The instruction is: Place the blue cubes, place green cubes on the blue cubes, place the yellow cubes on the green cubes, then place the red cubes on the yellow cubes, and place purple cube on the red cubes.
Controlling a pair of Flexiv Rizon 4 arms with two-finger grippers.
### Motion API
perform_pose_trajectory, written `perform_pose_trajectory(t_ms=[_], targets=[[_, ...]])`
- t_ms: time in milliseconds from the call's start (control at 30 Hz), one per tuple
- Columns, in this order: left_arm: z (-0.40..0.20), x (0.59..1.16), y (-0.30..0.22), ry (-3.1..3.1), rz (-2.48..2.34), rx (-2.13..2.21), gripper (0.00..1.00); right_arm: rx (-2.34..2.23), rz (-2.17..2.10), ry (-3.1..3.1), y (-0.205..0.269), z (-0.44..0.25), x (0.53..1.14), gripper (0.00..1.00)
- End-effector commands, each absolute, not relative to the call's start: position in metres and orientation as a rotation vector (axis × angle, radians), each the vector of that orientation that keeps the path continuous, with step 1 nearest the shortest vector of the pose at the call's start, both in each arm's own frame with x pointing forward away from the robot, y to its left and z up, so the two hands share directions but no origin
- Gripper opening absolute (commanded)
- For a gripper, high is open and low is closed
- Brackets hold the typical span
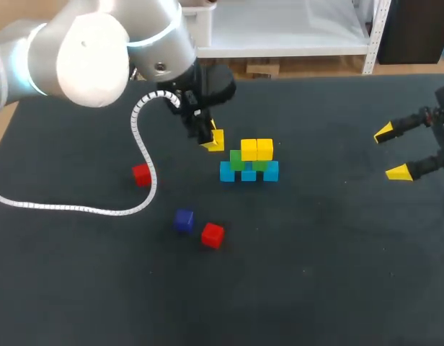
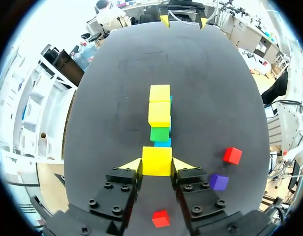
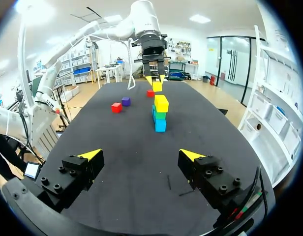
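A yellow cube [image 2: 157, 160] was pinched by the left gripper [image 1: 207, 137]. Its jaws were pressed against the cube from two sides, and the cube sat right at the yellow tips and filled the gap between them. This cube did not touch the worktop [image 1: 330, 274].

The pile was found near the middle of the worktop, a little toward the far edge. Three blue cubes [image 1: 249, 174] were laid in a row at the bottom, two green cubes [image 1: 238, 160] were set on them, and two more yellow cubes [image 1: 256, 149] were set on the green ones. The pinched cube was seen just beside this pile, on the side of the left edge. In the left wrist view the pile stood straight ahead of the jaws, in one line with the cube.

One red cube [image 1: 141, 174] was lying toward the left edge, clear of the white coiled cable [image 1: 85, 209] of the left arm. The purple cube [image 1: 183, 220] and a second red cube [image 1: 212, 235] were lying near each other, closer to the near edge.

The right gripper [image 1: 395, 153] was kept by the right edge, well apart from the pile. Its jaws were spread wide and nothing was between them.
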State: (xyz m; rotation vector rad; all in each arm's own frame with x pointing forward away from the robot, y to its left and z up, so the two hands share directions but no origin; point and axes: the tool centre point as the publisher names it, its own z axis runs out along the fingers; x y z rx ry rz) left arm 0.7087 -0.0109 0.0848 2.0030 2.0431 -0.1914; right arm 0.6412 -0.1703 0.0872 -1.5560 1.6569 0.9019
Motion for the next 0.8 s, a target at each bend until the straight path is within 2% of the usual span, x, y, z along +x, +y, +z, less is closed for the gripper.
perform_pose_trajectory(t_ms=[33,800], targets=[[0.083,0.715,-0.018,2.049,-0.209,2.013,0.00,-1.556,0.903,1.654,-0.170,0.086,0.642,1.00],[0.071,0.714,-0.037,2.038,-0.250,2.053,0.00,-1.556,0.903,1.654,-0.170,0.086,0.642,1.00]])
